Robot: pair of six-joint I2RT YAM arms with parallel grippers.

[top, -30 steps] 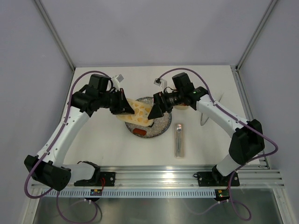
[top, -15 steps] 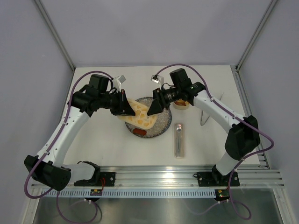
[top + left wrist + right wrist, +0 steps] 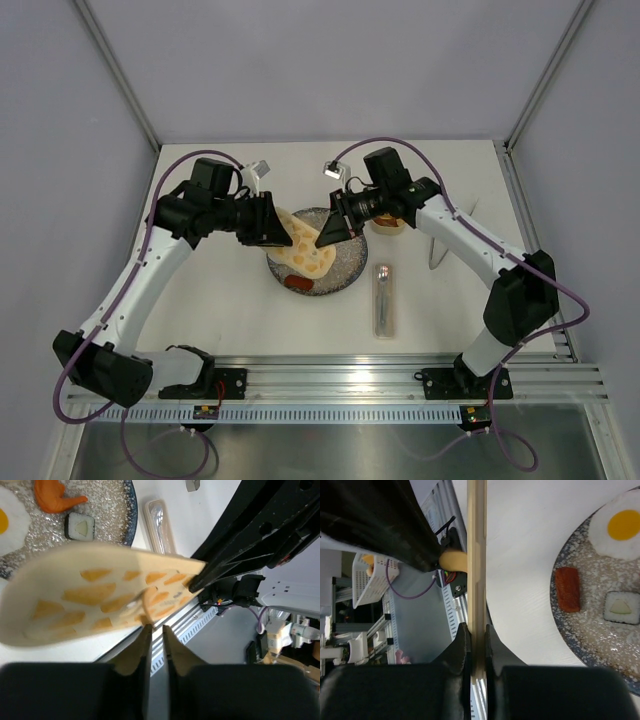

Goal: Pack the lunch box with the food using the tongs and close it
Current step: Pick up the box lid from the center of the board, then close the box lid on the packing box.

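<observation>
1. One cream, yellow-patterned plastic lid (image 3: 305, 248) (image 3: 100, 600) (image 3: 476, 555) is held tilted above the left half of the speckled grey round plate (image 3: 345, 268) (image 3: 107, 510).
2. Its edge is clamped by the right gripper (image 3: 325, 235) (image 3: 476, 627).
3. Its other rim is met by the left gripper (image 3: 275, 222) (image 3: 154, 629), jaws nearly together; whether it is gripped cannot be told.

No readable text, label, brand or number is showing in any view. The lid (image 3: 100, 597) is carrying yellow patches and a small grey mark, too blurred to read. White rig parts (image 3: 290, 587) in the left wrist background are coming out too blurred to read.
</observation>
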